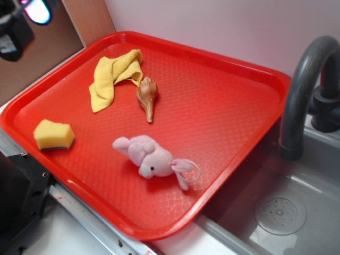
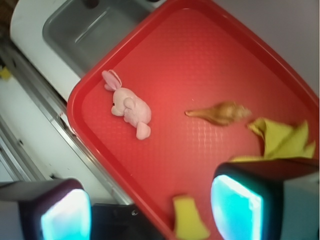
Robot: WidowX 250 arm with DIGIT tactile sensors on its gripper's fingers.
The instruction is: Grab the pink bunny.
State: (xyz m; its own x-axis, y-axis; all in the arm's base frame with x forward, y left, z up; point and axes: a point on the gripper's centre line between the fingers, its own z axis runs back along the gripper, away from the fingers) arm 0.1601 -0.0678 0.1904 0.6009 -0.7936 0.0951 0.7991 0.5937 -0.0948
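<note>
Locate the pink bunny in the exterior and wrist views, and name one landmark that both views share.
Exterior: the pink bunny lies low and centre on the red tray, near its sink-side edge.
Wrist: the pink bunny is left of centre, close to the tray's left rim.
Shared landmark: the brown seashell, lying beside the yellow cloth.

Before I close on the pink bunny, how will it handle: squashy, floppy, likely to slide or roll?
The pink bunny looks like soft plush, so it will probably squash under the fingers rather than resist. Its ears and thin loop ring lie limp on the red tray and will likely dangle. Lying on its side, it seems unlikely to roll; probably light.
</note>
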